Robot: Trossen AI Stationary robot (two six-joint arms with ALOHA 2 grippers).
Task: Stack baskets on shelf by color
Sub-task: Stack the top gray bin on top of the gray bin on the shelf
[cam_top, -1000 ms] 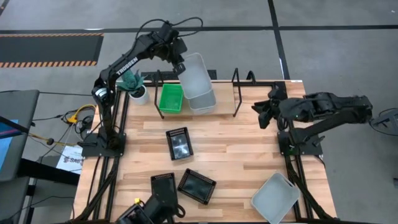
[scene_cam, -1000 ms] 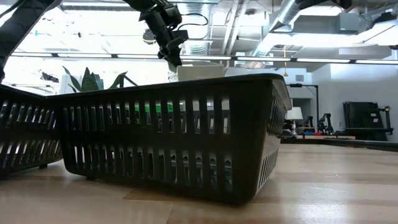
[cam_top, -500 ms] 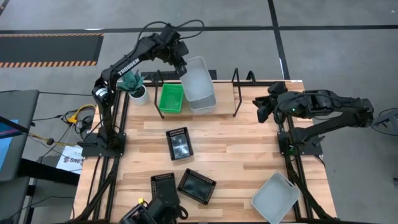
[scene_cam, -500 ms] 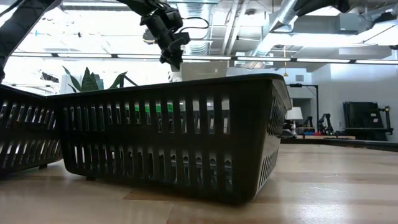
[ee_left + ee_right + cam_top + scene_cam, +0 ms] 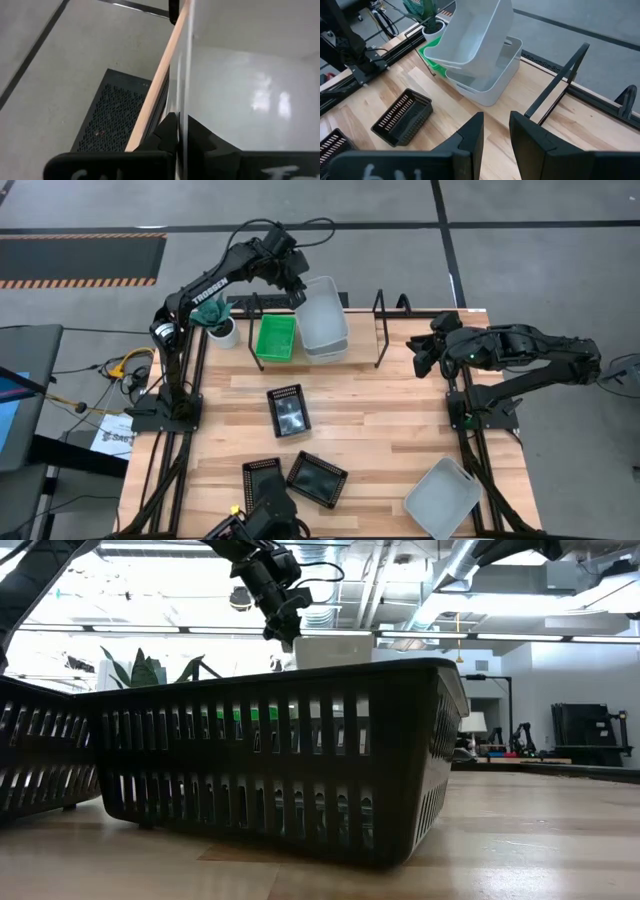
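Note:
My left gripper [image 5: 300, 288] is shut on a translucent white basket [image 5: 322, 315] and holds it tilted above a second white basket [image 5: 492, 75] that rests on the shelf [image 5: 352, 350]. Beside them a green basket [image 5: 275, 337] sits on the shelf between its black end loops. In the low view this gripper [image 5: 285, 628] and the held white basket [image 5: 335, 648] show above a black basket [image 5: 280, 760]. My right gripper [image 5: 495, 132] hangs open to the right of the shelf, touching nothing. My left gripper pinches the held basket's thin side wall at its rim [image 5: 187, 100], one finger [image 5: 167, 135] outside and one finger [image 5: 202, 142] inside. The fingers slant down from the far left. The basket is lifted clear and hangs tilted over the lower white basket.
Three black mesh baskets lie on the tabletop: one in the middle [image 5: 288, 410] and two near the front edge [image 5: 317, 478], [image 5: 262, 480]. Another white basket [image 5: 443, 498] lies at the near right corner. A potted plant [image 5: 215, 320] stands left of the shelf.
My left gripper has shifted a little toward the table's right and near side with the white basket. The basket has tipped somewhat, so less of the near end of the lower white basket now shows beneath it.

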